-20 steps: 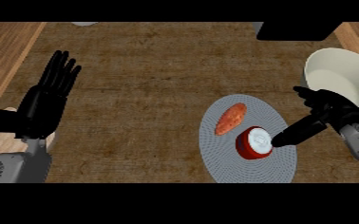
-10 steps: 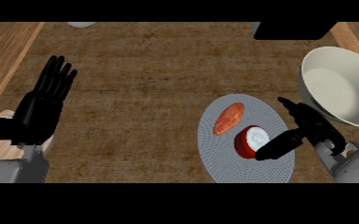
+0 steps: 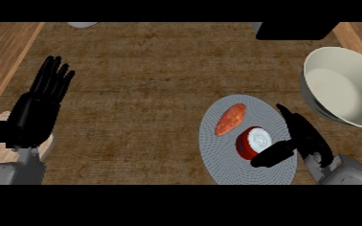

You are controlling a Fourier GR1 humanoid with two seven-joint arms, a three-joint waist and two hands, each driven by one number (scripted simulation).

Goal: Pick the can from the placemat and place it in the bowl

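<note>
Right hand (image 3: 302, 136) beside can (image 3: 252, 142) on placemat (image 3: 222, 160); no legible label

The right hand's (image 3: 300, 139) thumb covered the can's (image 3: 253, 142) lower edge. The bowl (image 3: 338, 88) ran off the right edge, and a pale thing (image 3: 83, 24) up top was cut off, couldn't tell what.

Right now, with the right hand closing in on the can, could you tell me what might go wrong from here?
1. The orange-red food item lies on the placemat just past the can, so the right hand could push the can into it while closing.
2. The thumb sits at the can's lower right and the fingers are not yet curled round it; the can could tip or slide.
3. The bowl is partly cut off at the view's right edge; a carried can could clip its rim.
</note>
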